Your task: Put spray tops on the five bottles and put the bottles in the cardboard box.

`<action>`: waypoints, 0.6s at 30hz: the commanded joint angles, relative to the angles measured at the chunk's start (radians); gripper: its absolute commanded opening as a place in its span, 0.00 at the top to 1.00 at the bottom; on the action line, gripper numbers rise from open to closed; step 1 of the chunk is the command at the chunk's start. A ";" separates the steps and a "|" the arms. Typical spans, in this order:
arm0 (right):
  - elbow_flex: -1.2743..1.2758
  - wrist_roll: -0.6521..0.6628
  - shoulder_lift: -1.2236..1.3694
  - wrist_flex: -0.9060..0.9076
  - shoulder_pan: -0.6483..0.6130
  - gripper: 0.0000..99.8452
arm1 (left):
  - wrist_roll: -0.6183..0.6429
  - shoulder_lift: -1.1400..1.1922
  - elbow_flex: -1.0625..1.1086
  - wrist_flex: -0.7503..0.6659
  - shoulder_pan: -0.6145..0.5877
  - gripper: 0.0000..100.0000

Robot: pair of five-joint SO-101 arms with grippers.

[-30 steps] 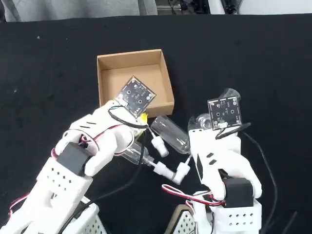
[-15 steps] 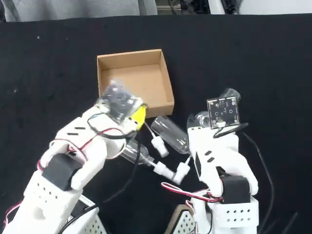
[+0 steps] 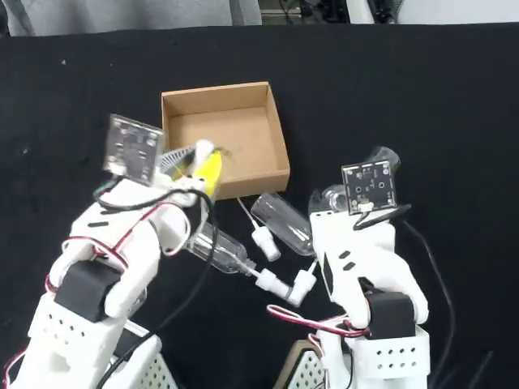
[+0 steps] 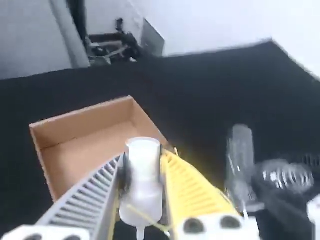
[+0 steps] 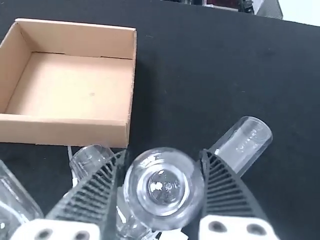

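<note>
White spray top lengthwise btwn left jaws, tube twd wrist.

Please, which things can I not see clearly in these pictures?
1. Held bottle, right wrist view: seen end-on in the right gripper, so its neck is hidden.
2. Lying bottle, high view: the left arm covers its base.
3. Blurred bottle, left wrist view: details unreadable.
</note>
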 commanded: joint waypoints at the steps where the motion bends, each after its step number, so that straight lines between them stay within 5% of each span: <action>1: -0.001 -0.009 -0.013 -0.031 -0.018 0.87 | 0.078 -0.021 -0.007 -0.054 -0.077 0.97; 18: 0.053 -0.009 -0.012 -0.081 -0.109 0.87 | 0.358 -0.021 -0.007 -0.060 -0.234 0.97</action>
